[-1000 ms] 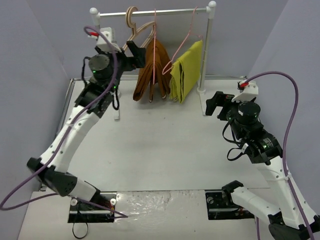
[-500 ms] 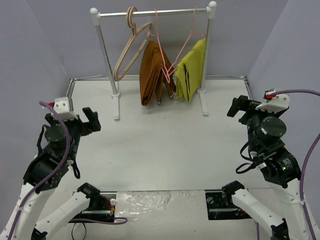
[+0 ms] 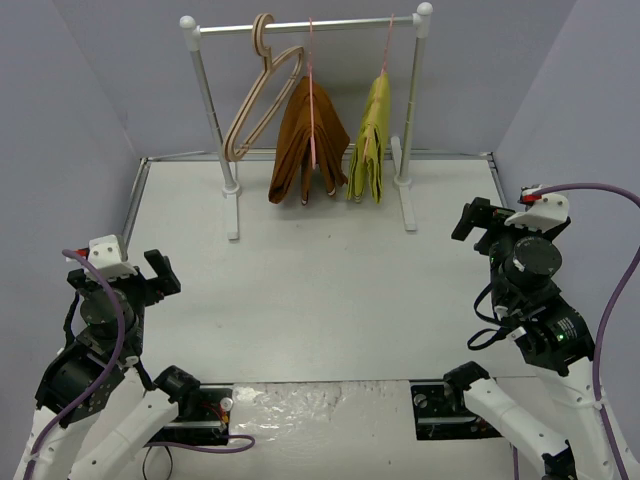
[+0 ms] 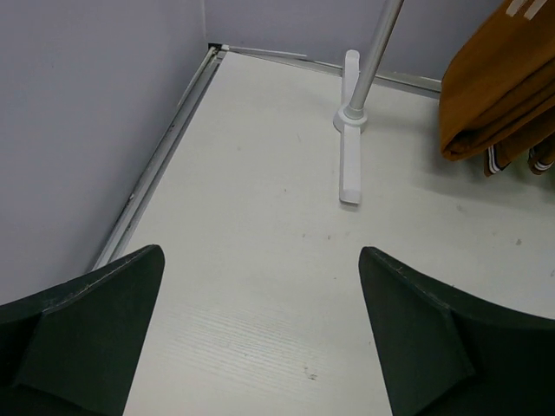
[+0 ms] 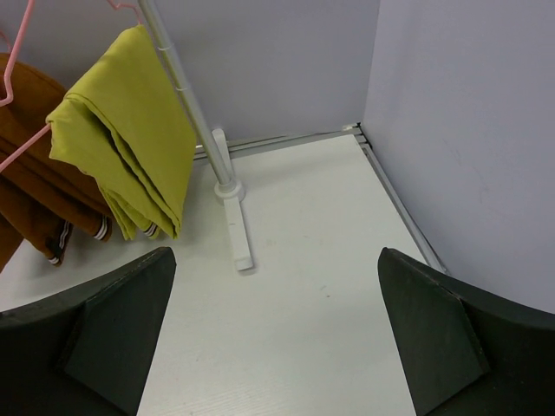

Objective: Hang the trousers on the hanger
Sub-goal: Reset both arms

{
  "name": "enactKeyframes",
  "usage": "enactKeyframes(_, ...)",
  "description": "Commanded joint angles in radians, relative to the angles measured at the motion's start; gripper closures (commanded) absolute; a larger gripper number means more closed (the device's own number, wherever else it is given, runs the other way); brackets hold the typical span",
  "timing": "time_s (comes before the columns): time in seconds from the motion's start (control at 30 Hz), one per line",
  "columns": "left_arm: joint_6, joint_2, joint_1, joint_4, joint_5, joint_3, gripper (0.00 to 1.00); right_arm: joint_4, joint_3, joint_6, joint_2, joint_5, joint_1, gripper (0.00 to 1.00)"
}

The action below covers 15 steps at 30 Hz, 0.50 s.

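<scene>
counter (image 3: 320,290): pale, flat, walled in grey at the back and on both sides

clothes rack (image 3: 310,25): white, two posts on flat feet with a top bar, standing at the far end of the counter

wooden hanger (image 3: 262,100): beige, hooked on the bar at its left end, tilted, carrying nothing

trousers (image 3: 305,140): rust-brown, folded over the hanger (image 3: 311,90), a thin pink wire one hooked near the middle of the bar; the folds hang clear of the counter, with a pale striped trim showing at the lower edges

yellow garment (image 3: 370,140): folded over a second pink hanger (image 3: 387,50), just right of the trousers and close to the right post

left tool (image 4: 262,260): released, jaws spread wide, nothing between them; low at the near left of the counter beside the left wall, well apart from the trousers; in its wrist view the left foot (image 4: 349,165) of the rack and its post stand ahead, with the trousers beyond them to the right

right tool (image 5: 276,256): released, jaws spread wide, holding nothing; at the right side of the counter, well apart from the trousers; in its wrist view the right foot (image 5: 236,225), its post and the yellow garment lie ahead, with the trousers behind that garment at the left edge
</scene>
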<state>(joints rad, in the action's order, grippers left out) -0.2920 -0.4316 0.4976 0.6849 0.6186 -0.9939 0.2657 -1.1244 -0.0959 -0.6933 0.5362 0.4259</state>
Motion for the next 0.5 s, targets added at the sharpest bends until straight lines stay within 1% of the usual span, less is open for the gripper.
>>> enactKeyframes(0.0, -0.006, -0.021, -0.004, 0.015, 0.035, 0.005, 0.05, -0.034, 0.012, -0.001, 0.009, 0.033, -0.003, 0.01)
enactKeyframes(0.3, -0.010, -0.042, -0.004, 0.007, 0.039, 0.006, 0.06, -0.034, 0.012, -0.015, 0.031, 0.033, -0.003, 0.02)
enactKeyframes(0.47, -0.019, -0.035, -0.004, 0.013, 0.044, -0.003, 0.05, -0.034, -0.005, -0.025, 0.008, 0.021, -0.003, 0.01)
